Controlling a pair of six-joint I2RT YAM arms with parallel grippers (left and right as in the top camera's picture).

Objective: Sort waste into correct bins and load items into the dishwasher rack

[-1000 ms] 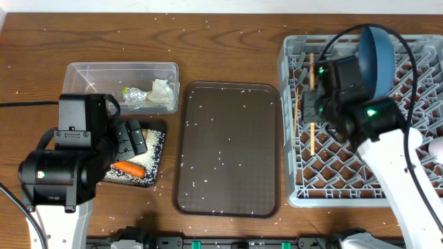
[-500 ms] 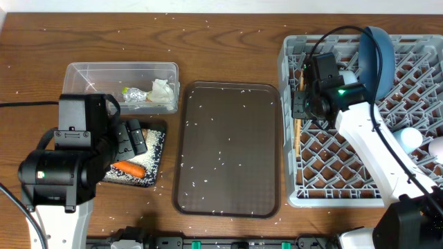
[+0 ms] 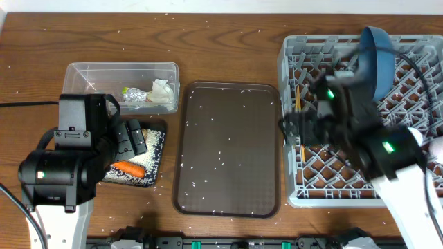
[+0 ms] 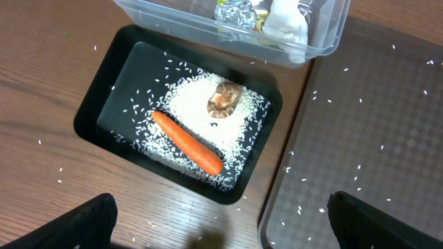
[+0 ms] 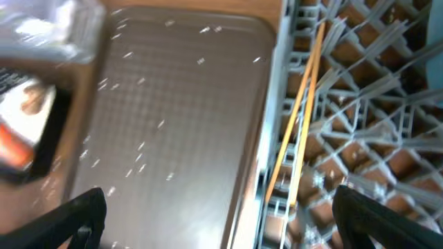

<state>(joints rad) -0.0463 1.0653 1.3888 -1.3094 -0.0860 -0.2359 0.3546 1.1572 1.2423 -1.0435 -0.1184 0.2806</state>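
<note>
The grey dishwasher rack (image 3: pixel 297 188) fills the right side, with the blue plate (image 3: pixel 378 61) standing upright in it. The wooden chopsticks (image 5: pixel 302 104) lie loose along the rack's left column. My right gripper (image 5: pixel 221 218) hovers open and empty over the rack's left wall. The black tray (image 4: pixel 104 97) holds the carrot (image 4: pixel 187 143), a brown lump (image 4: pixel 224 99) and rice (image 4: pixel 190 111). The clear tub (image 4: pixel 325 41) holds the napkin (image 4: pixel 285 24) and wrapper (image 4: pixel 235 12). My left gripper (image 4: pixel 221 223) hangs open and empty over the black tray.
The dark brown serving tray (image 3: pixel 228 149), sprinkled with rice grains, lies between the bins and the rack. A white cup (image 3: pixel 436 147) shows at the rack's right edge. Rice grains are scattered over the wooden table (image 3: pixel 221 41).
My right gripper has opened and let go of the chopsticks, which now rest in the rack. It has pulled back toward the rack's front left. The left arm has not moved.
</note>
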